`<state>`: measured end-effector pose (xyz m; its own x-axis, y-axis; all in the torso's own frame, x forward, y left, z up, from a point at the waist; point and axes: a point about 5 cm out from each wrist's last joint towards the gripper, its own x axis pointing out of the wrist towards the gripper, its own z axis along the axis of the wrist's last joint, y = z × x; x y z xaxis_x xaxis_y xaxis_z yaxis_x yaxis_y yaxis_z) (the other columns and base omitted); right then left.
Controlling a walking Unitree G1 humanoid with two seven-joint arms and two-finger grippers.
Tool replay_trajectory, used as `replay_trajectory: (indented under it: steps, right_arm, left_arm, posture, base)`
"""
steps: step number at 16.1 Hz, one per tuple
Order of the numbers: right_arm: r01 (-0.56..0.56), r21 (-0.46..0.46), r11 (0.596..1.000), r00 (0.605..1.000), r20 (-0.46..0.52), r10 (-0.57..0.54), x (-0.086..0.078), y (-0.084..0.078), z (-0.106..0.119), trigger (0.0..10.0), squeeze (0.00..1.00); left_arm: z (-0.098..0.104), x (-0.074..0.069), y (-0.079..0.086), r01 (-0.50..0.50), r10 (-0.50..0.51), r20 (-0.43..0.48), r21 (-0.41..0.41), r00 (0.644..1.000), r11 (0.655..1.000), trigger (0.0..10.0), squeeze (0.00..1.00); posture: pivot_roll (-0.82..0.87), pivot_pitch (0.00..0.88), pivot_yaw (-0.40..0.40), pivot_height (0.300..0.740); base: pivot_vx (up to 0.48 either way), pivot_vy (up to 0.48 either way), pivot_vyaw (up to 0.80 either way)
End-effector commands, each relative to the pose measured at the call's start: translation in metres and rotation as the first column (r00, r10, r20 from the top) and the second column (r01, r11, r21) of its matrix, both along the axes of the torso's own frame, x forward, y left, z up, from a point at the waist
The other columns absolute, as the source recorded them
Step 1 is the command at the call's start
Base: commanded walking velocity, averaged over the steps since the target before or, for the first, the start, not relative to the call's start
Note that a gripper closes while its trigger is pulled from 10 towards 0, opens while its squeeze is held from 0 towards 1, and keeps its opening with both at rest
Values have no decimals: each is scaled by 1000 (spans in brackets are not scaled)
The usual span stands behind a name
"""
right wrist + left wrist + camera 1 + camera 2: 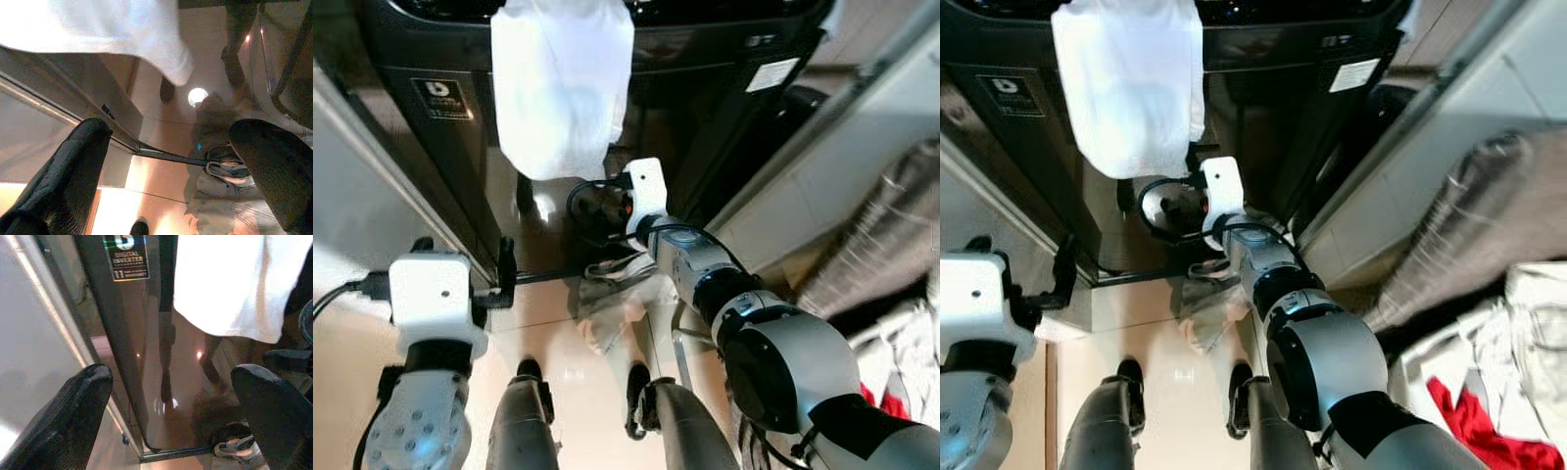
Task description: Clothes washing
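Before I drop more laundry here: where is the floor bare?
Bare tile lies left of the jeans, by the washer base. Right side is crowded: a clothes pile along the wall.

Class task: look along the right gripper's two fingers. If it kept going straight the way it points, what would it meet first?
Probably the dark, glossy front of the washing machine; the right gripper, fingers open, points down toward it. Depth is unclear.
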<state>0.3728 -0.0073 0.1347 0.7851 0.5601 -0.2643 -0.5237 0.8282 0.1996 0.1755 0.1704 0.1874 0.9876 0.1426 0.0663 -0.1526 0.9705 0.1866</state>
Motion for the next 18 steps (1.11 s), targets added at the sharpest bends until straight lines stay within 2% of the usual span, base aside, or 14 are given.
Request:
replay_trajectory:
  steps: [1, 6, 8, 9, 10, 11, 12, 13, 14, 15, 16, 17, 18]
  right_arm:
    - [-98, 10, 995, 993, -59, 99, -25, 45, -12, 10000, 0]
    - [-16, -138, 990, 997, 70, 25, -11, 32, 1, 10000, 0]
    - [57, -65, 996, 995, 89, -52, -1, 26, 17, 10000, 0]
    - [59, -41, 997, 993, 104, -54, 0, 25, 21, 10000, 0]
    - [125, -12, 992, 950, 289, -117, 10, 11, 43, 10000, 0]
    - [166, 27, 986, 913, 373, -164, 13, -3, 49, 10000, 0]
    - [195, 56, 979, 872, 446, -199, 12, -21, 47, 10000, 0]
    - [207, 67, 976, 852, 478, -213, 8, -33, 42, 10000, 0]
    - [249, 59, 967, 795, 557, -239, -11, -67, 28, 10000, 0]
    - [277, 45, 960, 768, 590, -249, -27, -88, 21, 10000, 0]
    - [343, 75, 936, 773, 543, -327, -40, -111, 10, 10000, 0]
    - [376, 90, 922, 780, 507, -367, -44, -121, 4, 10000, 0]
    - [424, 90, 901, 789, 453, -416, -54, -139, -12, 10000, 0]
  left_arm:
    - [3, -6, 0, -16, 16, 1, 4, 1000, 1000, 10000, 0]
    - [6, -7, -3, 2, -3, 14, 38, 1000, 999, 10000, 0]
    - [-3, 1, -6, 12, -12, -18, 37, 1000, 999, 10000, 0]
    - [-5, 4, -5, 14, -13, -19, 49, 1000, 999, 10000, 0]
    - [-17, 14, 5, -9, 12, -60, 58, 998, 998, 10000, 0]
    - [-25, 19, 10, -24, 29, -78, 70, 997, 997, 10000, 0]
    - [-28, 25, 15, -17, 24, -91, 80, 996, 997, 10000, 0]
    - [-26, 28, 16, -3, 10, -83, 87, 996, 996, 10000, 0]
    - [-23, 38, 14, 51, -43, -71, 117, 997, 992, 10000, 0]
    - [-22, 46, 12, 79, -71, -68, 132, 995, 988, 10000, 0]
    - [-17, 57, 12, 94, -89, -46, 135, 995, 986, 10000, 0]
    - [-14, 64, 11, 104, -101, -30, 137, 994, 985, 10000, 0]
    - [-5, 78, 5, 123, -127, 20, 133, 992, 983, 10000, 0]
  posture:
    - [349, 383, -148, 731]
    - [361, 375, -163, 731]
    - [349, 337, -178, 731]
    - [342, 317, -184, 731]
    - [290, 221, -184, 731]
    - [250, 166, -179, 731]
    - [222, 124, -160, 731]
    - [213, 115, -155, 731]
    - [167, 47, -131, 731]
    - [130, 22, -120, 731]
    - [90, 0, -100, 731]
    - [75, 0, -90, 731]
    - [52, 0, -72, 731]
  base:
    - [0, 0, 0]
    - [0, 0, 0]
    - [0, 0, 0]
    - [0, 0, 0]
    - [0, 0, 0]
    - [0, 0, 0]
    - [0, 0, 0]
    - [0, 0, 0]
    - [0, 0, 0]
    - [0, 0, 0]
    - [0, 0, 0]
    - [0, 0, 0]
    - [0, 0, 0]
